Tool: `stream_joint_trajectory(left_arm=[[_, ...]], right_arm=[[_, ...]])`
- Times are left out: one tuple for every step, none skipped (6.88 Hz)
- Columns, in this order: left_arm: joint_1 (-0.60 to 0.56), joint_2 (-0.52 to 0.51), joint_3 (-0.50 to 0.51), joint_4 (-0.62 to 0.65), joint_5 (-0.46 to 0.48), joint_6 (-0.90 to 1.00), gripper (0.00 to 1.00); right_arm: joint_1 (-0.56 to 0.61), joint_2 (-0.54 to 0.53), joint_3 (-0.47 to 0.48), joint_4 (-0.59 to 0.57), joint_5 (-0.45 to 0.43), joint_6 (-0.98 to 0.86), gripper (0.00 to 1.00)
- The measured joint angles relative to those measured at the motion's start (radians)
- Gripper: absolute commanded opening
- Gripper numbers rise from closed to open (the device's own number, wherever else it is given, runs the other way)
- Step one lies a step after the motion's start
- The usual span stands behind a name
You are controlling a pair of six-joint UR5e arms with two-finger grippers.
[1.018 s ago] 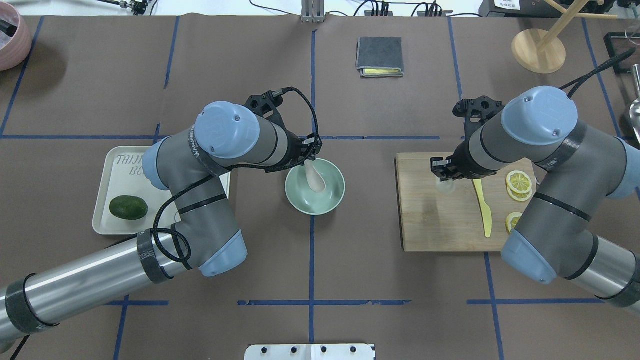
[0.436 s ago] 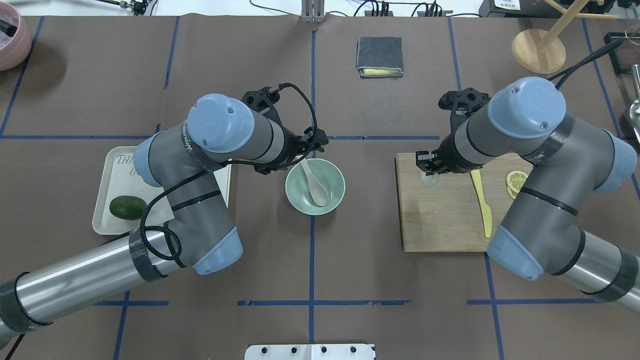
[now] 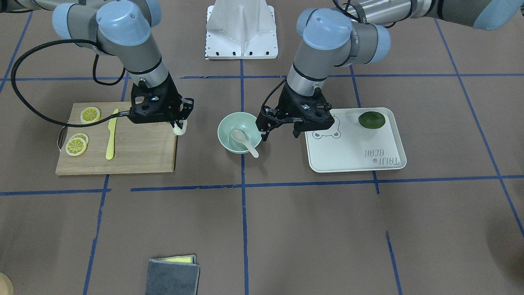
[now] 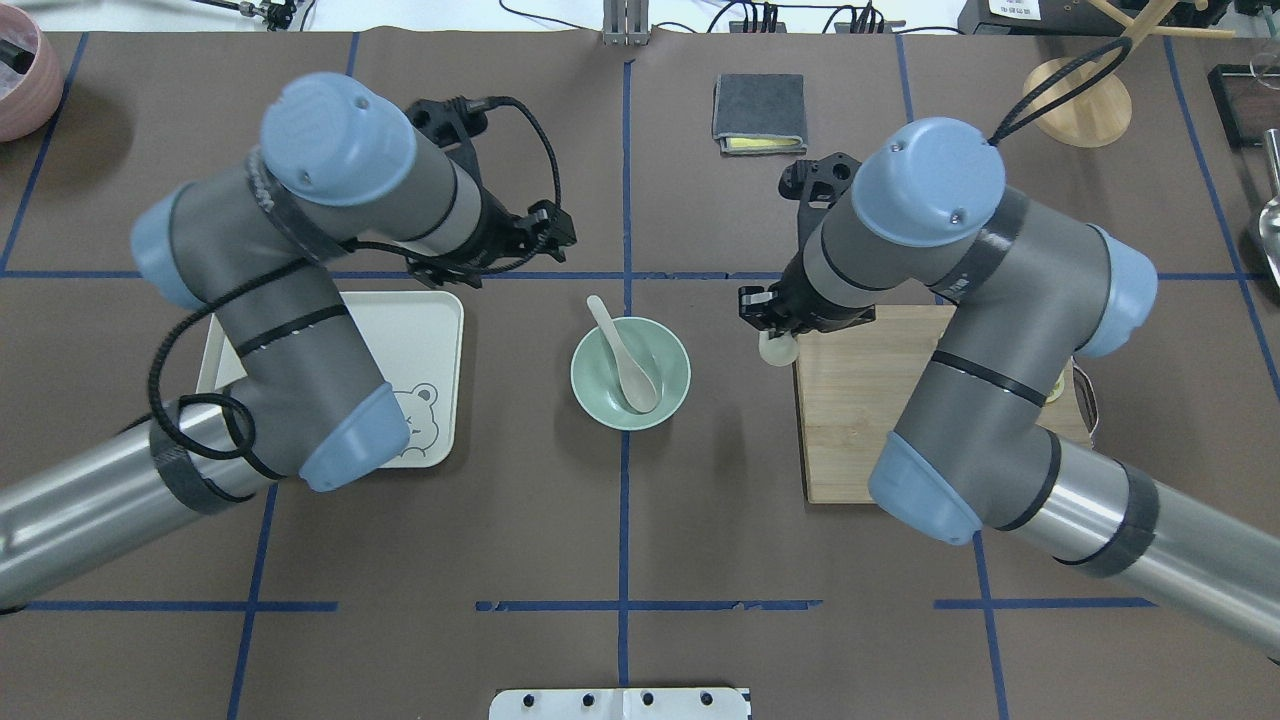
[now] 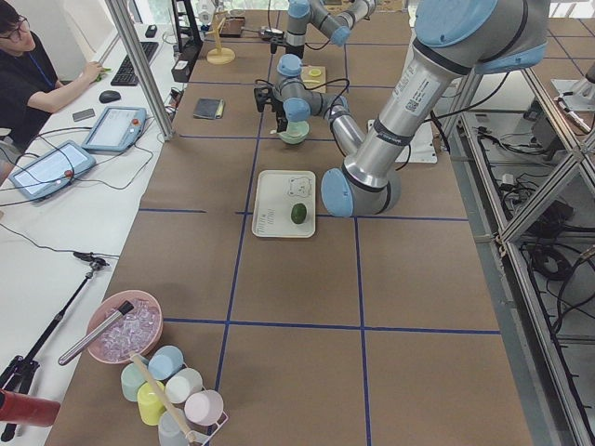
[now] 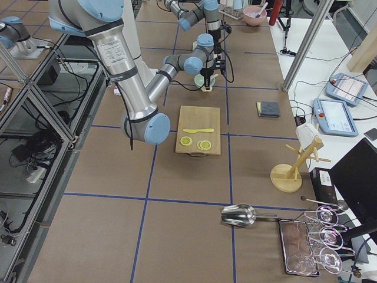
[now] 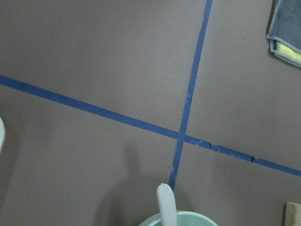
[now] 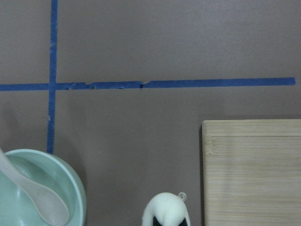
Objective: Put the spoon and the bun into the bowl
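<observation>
1. The only readable writing is on the white rectangular tray (image 3: 356, 143) to the left of the bowl. It has a bear's face drawn in outline and the words "TAIJI BEAR" in thin grey capitals.
2. A dark green oval fruit (image 3: 371, 119) lies on the tray.
3. The bowl (image 4: 590, 375) is small, round and pale mint green, with smooth plain sides. It stands at the table's centre on brown matting crossed by blue tape lines.
4. The spoon (image 4: 625, 360) is pale greyish-white plastic. Its oval scoop lies in the bowl, and its stubby handle leans out over the far rim.
5. The bun (image 3: 180, 128) is cream-white, rounded and matte. It is held in the air near the far-left corner of the bamboo cutting board (image 3: 139, 151), on the side nearest the bowl and apart from it.
6. The right gripper (image 3: 180, 124) has its fingers closed on the bun.
7. The left gripper (image 3: 279, 133) hangs between bowl and tray, its fingers spread wide and holding nothing.
8. On the board's right part lie lemon slices (image 3: 76, 145) and a yellow plastic knife (image 3: 110, 137).
9. A folded grey cloth (image 4: 759, 112) with a yellow edge lies on the far side.
</observation>
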Motion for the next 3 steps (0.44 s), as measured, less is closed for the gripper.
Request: stream_joint_trajectory(left_arm=[[-0.060,0.018,-0.050,0.094,-0.022,0.116,1.00],[-0.116,0.035,-0.084,0.168,-0.043,0.232,1.00],[-0.168,0.064,-0.112,0.207,-0.052,0.342,1.00]], right_arm=[[-0.022,0.059,-0.049,-0.003,-0.014,0.017,0.00],[-0.056,0.119,-0.103,-0.003,-0.048,0.055,0.00],[-0.089,0.172,-0.155,-0.002,-0.083,0.094,0.00]])
